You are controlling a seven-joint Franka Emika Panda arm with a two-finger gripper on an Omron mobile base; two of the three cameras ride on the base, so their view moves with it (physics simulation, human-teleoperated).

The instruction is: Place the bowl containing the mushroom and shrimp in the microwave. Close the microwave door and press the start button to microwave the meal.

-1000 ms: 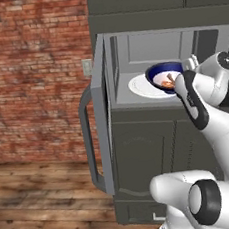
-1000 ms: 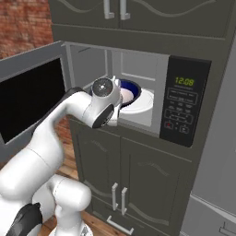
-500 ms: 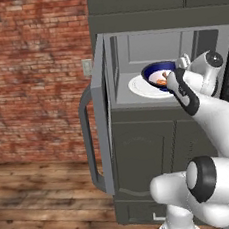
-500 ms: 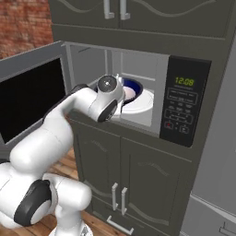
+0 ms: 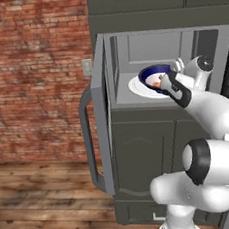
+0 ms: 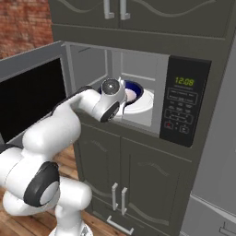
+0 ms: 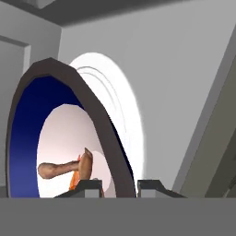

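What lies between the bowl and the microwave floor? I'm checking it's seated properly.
The white turntable plate, seen in the left base view under the bowl. Whether the bowl touches it is unclear.

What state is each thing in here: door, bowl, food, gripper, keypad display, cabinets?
microwave door: swung wide open.
microwave: cavity open, bowl inside.
bowl: upright over the turntable plate, rim between the fingers.
mushroom: lying in the bowl.
shrimp: in the bowl beside the mushroom, mostly hidden.
gripper: shut on the bowl rim.
keypad panel: clock display lit.
lower cabinet doors: closed.
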